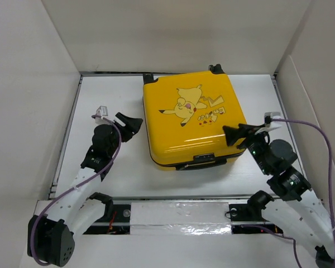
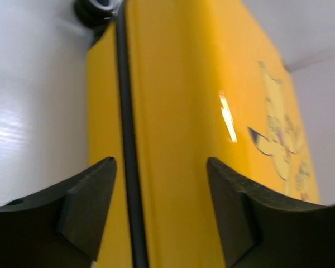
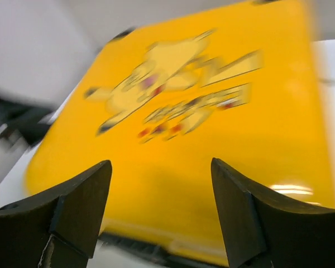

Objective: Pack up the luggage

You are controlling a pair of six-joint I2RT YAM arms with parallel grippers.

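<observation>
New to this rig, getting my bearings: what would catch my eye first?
The bright yellow suitcase with its Pikachu print stands out, lying flat and shut on the white table. The left pincer hangs open beside its left edge, and the right pincer, open too, at its near right corner.

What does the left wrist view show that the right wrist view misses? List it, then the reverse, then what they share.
Left wrist only: the black zipper line running along the yellow suitcase, and a black wheel. Right wrist only: the whole Pikachu print, blurred. Both: the yellow suitcase and the white table, plus each view's own gripper, left gripper and right gripper, open and empty.
</observation>
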